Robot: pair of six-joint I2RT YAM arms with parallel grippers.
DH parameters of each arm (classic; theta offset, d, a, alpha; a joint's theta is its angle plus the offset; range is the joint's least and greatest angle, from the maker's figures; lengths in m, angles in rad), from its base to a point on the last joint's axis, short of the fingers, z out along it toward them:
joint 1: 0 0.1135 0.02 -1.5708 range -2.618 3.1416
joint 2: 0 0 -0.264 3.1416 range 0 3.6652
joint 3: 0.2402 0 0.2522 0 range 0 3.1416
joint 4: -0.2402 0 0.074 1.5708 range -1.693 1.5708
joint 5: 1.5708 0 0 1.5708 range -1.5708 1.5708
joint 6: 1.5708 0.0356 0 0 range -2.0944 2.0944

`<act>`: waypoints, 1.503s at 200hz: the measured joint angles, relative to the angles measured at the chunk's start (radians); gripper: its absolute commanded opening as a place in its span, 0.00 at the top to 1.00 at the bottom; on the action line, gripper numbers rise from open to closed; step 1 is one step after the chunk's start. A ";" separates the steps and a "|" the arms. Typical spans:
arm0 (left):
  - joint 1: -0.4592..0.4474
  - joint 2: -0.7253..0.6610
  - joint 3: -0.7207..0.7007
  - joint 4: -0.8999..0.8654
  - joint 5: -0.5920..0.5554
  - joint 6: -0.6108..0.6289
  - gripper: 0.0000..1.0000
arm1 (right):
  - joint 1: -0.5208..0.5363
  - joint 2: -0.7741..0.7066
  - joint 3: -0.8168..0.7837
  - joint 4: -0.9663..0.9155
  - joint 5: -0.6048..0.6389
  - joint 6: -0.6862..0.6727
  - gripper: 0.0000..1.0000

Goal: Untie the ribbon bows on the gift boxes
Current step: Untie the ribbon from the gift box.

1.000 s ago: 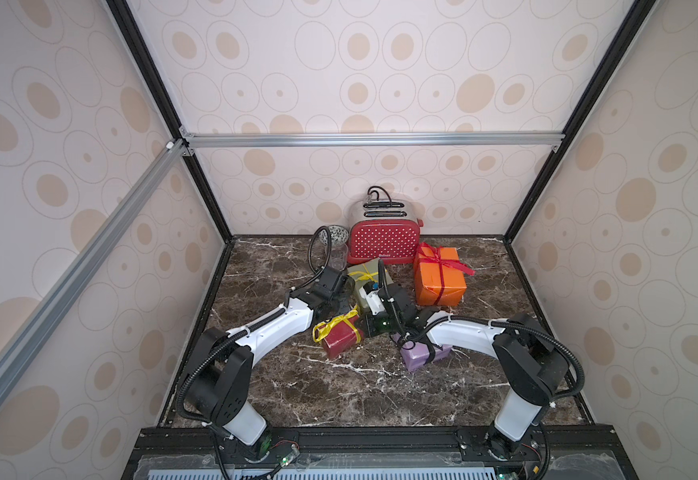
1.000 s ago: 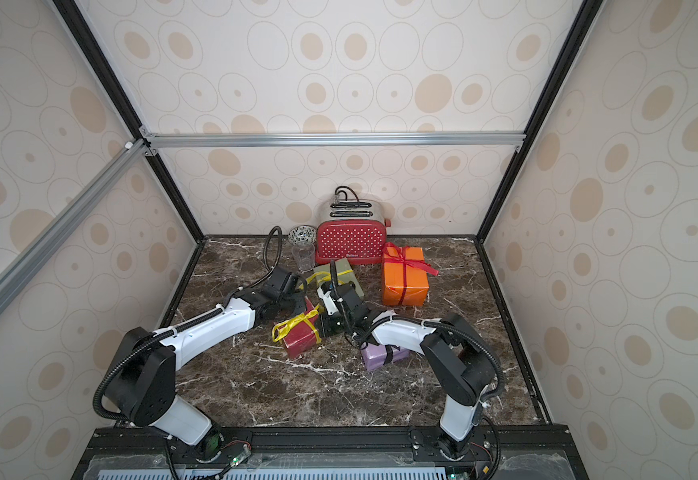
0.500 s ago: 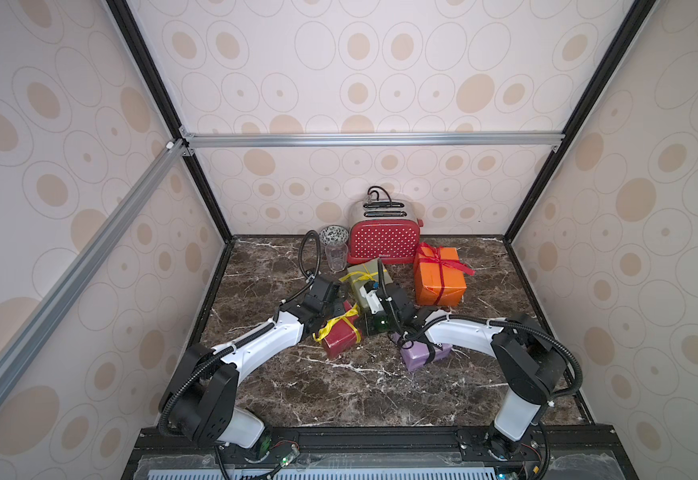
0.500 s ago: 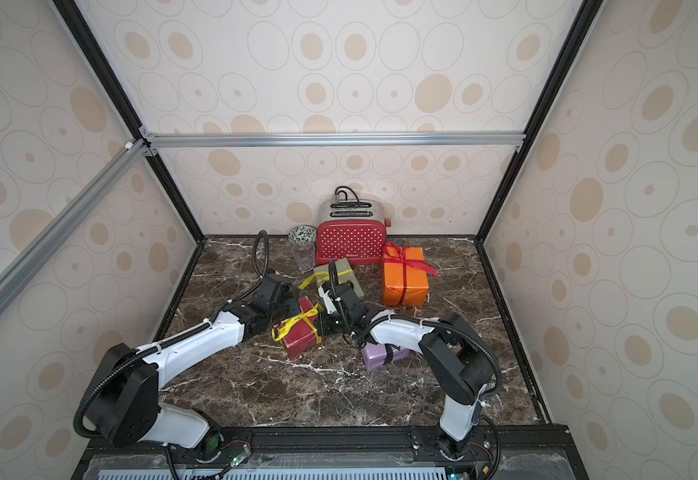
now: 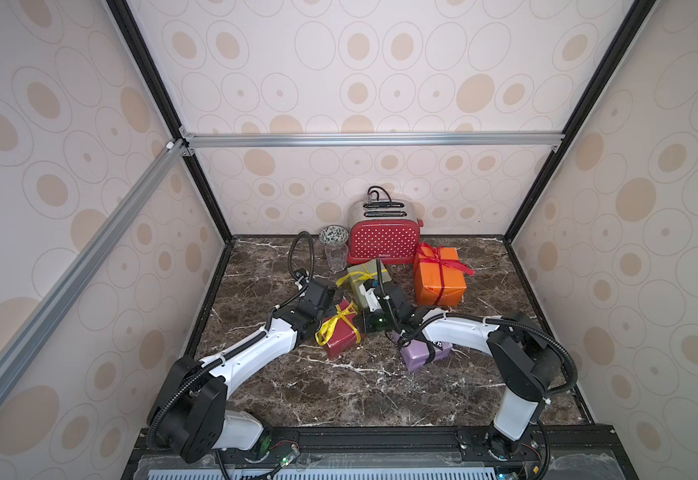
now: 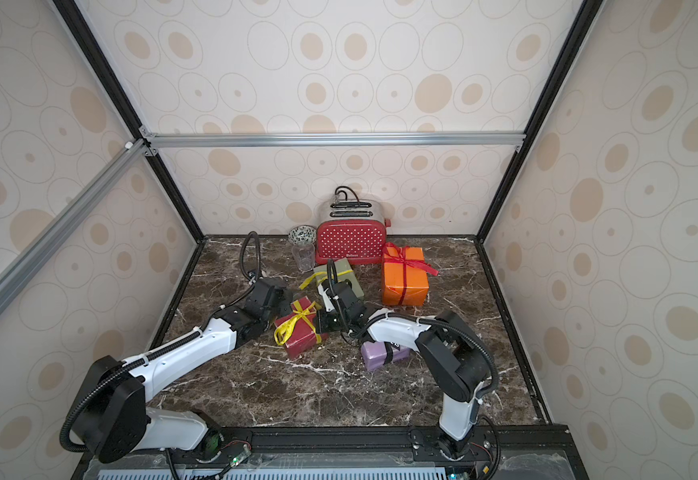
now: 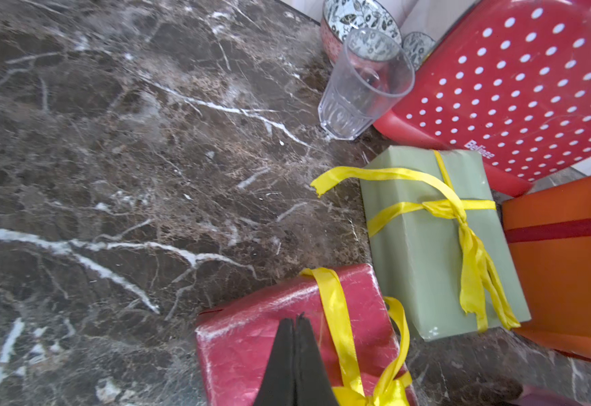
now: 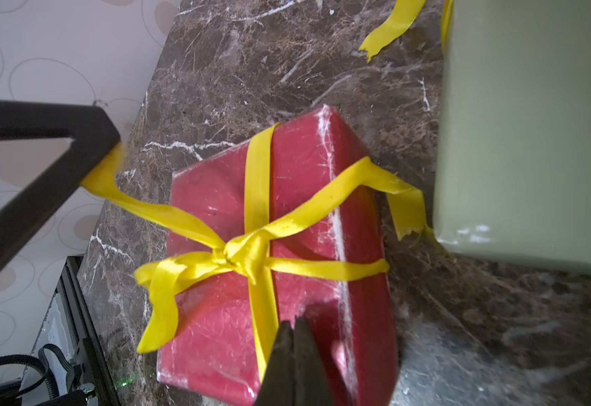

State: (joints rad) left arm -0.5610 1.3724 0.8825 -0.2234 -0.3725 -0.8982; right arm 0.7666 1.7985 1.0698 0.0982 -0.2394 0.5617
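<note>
The dark red gift box (image 8: 216,316) lies mid-table with a yellow ribbon bow (image 8: 241,251) knotted on top. One tail of that ribbon runs taut to my left gripper's fingers (image 8: 90,140), which are shut on its end. In the left wrist view the left gripper (image 7: 296,318) hangs over that box. My right gripper (image 8: 294,321) is shut and empty, its tips pressing on the box's top near an edge. Behind stands the olive gift box (image 7: 417,253), its yellow ribbon (image 7: 463,218) hanging loose. The orange box (image 5: 438,282) carries a red bow (image 5: 443,259). The lilac box (image 5: 420,355) with its black ribbon (image 5: 432,349) lies under the right arm.
A red white-dotted toaster (image 5: 384,239) stands against the back wall, with a clear glass (image 5: 336,255) and a patterned bowl (image 5: 333,235) to its left. Patterned walls close in three sides. All four boxes crowd the table's middle.
My left gripper has drawn away from the olive box toward the front left, pulling the yellow ribbon tail of the dark red box with it. The right gripper stays pressed on that box.
</note>
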 measured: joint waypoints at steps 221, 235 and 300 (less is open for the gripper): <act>0.124 -0.074 -0.054 -0.140 -0.106 -0.023 0.25 | 0.006 0.017 0.020 -0.002 0.001 -0.006 1.00; 0.136 -0.089 -0.041 -0.163 -0.106 -0.016 0.14 | 0.006 0.017 0.020 -0.001 0.000 -0.008 1.00; 0.151 -0.165 0.079 -0.150 0.092 0.167 0.63 | 0.007 0.018 0.016 0.011 -0.023 -0.012 0.95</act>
State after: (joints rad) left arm -0.4103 1.2076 0.9611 -0.3737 -0.2806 -0.7311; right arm 0.7738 1.8160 1.0859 0.1097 -0.2623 0.5495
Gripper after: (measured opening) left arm 0.391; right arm 0.041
